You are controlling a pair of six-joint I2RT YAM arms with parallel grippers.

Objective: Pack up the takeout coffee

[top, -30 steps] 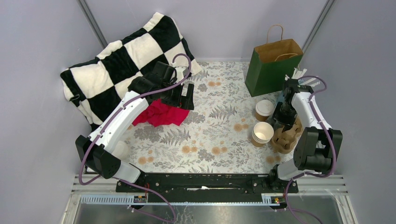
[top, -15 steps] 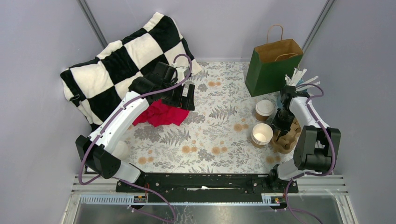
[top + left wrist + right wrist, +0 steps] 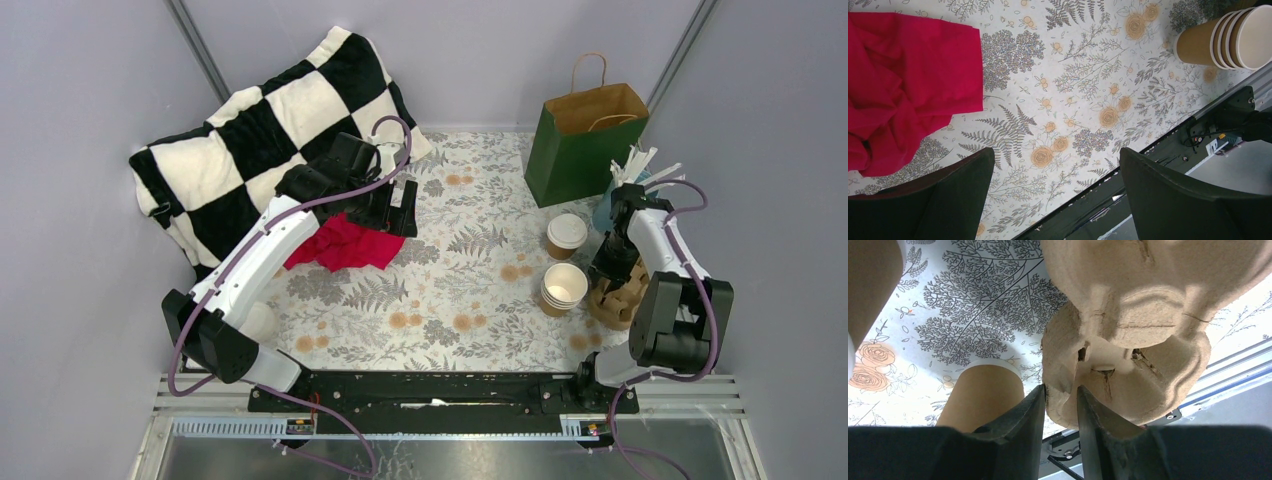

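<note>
Nearest me, my right gripper (image 3: 1060,394) has its jaws pinched on the rim of the cardboard carrier (image 3: 1128,340), beside the stack of cups (image 3: 562,286). Just past the stack, the lidded coffee cup (image 3: 566,236) stands upright on the table (image 3: 460,290), short of the green bag (image 3: 585,150). My left gripper (image 3: 1055,156) hangs wide open and empty by the red cloth (image 3: 903,85)

Plain grey-lilac walls (image 3: 90,60), fern-and-flower patterned table (image 3: 470,300), even light

text: none legible | labels: none | brands, numbers, signs: none
</note>
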